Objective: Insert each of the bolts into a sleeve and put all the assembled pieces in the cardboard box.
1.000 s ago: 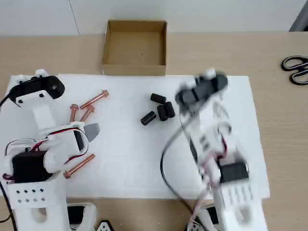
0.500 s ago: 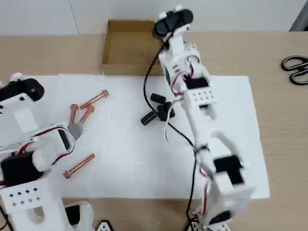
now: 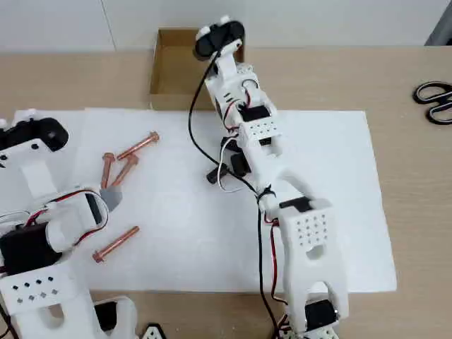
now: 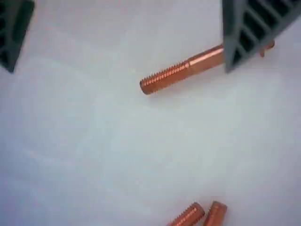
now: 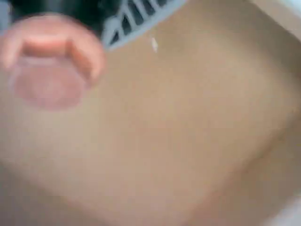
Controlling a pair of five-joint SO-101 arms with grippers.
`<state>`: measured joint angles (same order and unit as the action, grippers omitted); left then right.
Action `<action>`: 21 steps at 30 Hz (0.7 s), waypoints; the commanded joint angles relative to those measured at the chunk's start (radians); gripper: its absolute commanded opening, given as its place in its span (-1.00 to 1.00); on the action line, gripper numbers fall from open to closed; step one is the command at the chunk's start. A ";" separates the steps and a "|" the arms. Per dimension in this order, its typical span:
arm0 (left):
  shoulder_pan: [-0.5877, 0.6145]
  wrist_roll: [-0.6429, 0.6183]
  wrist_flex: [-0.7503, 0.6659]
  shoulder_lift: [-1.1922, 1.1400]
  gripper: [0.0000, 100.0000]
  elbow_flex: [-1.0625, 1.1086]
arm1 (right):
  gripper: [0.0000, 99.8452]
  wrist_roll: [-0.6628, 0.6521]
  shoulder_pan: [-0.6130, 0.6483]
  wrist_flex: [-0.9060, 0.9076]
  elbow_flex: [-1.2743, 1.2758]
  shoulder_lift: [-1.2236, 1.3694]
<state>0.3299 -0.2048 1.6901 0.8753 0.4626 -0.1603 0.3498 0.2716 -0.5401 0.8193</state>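
Note:
Over the cardboard box at the table's far edge, my right gripper is shut on a copper bolt. The bolt's head hangs above the box floor, with something dark just behind it and a grey finger beside it. My left gripper stands open low over the white sheet; its right-hand grey finger is over a lying bolt. Several loose bolts lie on the left of the sheet, one nearer the front. Black sleeves lie mid-sheet, partly under the right arm.
Scissors lie on the wooden table at the far right. The right arm stretches across the middle of the sheet towards the box. Two more bolt ends show near my left gripper.
The right arm has swung from over the sheet out to the box. The left arm has drawn back slightly to the left, its gripper now closer to the bolts.

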 commanded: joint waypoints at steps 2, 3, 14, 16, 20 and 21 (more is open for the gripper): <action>0.003 0.011 0.008 0.002 -0.46 -0.035 | -0.89 -0.011 0.002 -0.027 -0.117 0.047; 0.003 0.011 0.008 0.002 -0.46 -0.035 | -0.84 -0.012 0.002 -0.022 -0.127 0.062; 0.000 0.011 0.009 0.002 -0.46 -0.035 | -0.75 -0.080 0.001 -0.019 -0.158 0.101; 0.000 0.011 0.009 0.002 -0.46 -0.035 | -0.75 -0.080 0.001 -0.019 -0.158 0.094; 0.000 0.011 0.009 0.002 -0.46 -0.035 | -0.75 -0.080 -0.010 -0.019 -0.158 0.090; 0.000 0.012 0.009 0.002 -0.46 -0.036 | -0.75 -0.080 -0.015 -0.019 -0.158 0.090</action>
<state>0.3299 -0.2018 1.6932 0.8753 0.4626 -0.2294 0.3468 0.2670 -0.6429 0.9482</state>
